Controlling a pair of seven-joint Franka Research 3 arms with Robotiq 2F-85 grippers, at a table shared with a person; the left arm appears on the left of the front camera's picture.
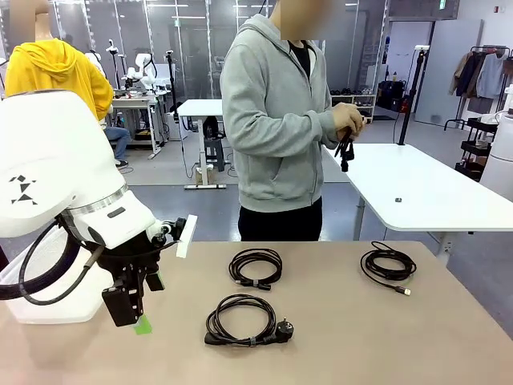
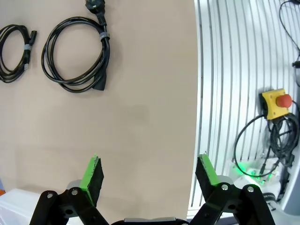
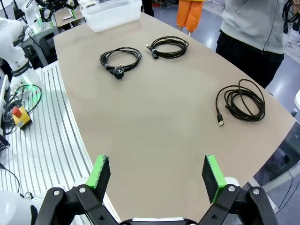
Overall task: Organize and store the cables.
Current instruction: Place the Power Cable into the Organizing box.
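— Cables [image 1: 255,268]?
— Lie coiled at lower centre and right, tied up ready for storing; one more held in the person's hands [image 1: 349,122], upper right.
— Pincers?
— Left pincer [image 1: 135,318] gapes empty, lower left; right pincer [image 3: 157,172] too, awaiting a pick.

White tables [image 1: 417,191], grey floor [image 1: 164,170] behind

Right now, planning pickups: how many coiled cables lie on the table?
3. The plug cable lies front-centre on the table; the middle cable just behind it; the right cable near the right edge. The person's hands hold something black, possibly another.
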